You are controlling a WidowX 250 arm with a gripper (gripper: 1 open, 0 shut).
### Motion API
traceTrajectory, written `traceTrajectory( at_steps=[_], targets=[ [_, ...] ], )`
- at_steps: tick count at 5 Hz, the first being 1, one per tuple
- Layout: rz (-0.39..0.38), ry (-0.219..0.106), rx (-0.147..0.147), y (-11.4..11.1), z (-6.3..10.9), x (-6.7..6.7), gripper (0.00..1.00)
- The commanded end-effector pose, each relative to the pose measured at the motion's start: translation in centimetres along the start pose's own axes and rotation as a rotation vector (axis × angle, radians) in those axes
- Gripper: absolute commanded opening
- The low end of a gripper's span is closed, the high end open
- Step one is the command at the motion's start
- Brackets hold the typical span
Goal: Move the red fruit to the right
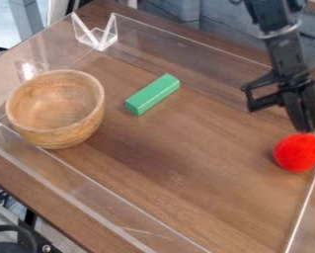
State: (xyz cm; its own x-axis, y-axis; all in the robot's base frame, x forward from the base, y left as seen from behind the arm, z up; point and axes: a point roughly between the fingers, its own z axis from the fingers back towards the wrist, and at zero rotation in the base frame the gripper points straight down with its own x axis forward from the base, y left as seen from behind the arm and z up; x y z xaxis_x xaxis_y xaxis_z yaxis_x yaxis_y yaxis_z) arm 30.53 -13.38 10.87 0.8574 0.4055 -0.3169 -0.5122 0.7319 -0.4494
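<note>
The red fruit (299,152) is a small bright red roundish toy lying on the wooden tabletop at the right, close to the clear wall; a bit of green shows at its upper right edge. My black gripper (302,121) hangs just above and slightly behind it, pointing down, with its fingers pressed together and nothing between them. Its tips appear right at the fruit's top edge, with no visible gap.
A round wooden bowl (54,107) sits at the left. A green rectangular block (152,95) lies near the middle. Low clear acrylic walls (299,225) ring the wooden surface, and a clear corner piece (97,34) stands at the back left.
</note>
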Motion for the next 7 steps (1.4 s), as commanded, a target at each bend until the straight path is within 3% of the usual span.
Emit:
traceTrajectory(
  at_steps=[1, 3, 4, 6, 7],
  targets=[
    [-0.032, -0.04, -0.057, 0.1, 3.6, 0.5, 0.0],
    [-0.071, -0.012, -0.019, 0.5, 1.8, 0.6, 0.0],
    [-0.051, -0.02, -0.017, 1.1, 1.4, 0.6, 1.0],
    [-0.038, -0.042, -0.015, 1.9, 0.7, 0.6, 1.0],
    [-0.096, -0.052, -0.003, 2.6, 1.0, 0.3, 1.0]
  ],
)
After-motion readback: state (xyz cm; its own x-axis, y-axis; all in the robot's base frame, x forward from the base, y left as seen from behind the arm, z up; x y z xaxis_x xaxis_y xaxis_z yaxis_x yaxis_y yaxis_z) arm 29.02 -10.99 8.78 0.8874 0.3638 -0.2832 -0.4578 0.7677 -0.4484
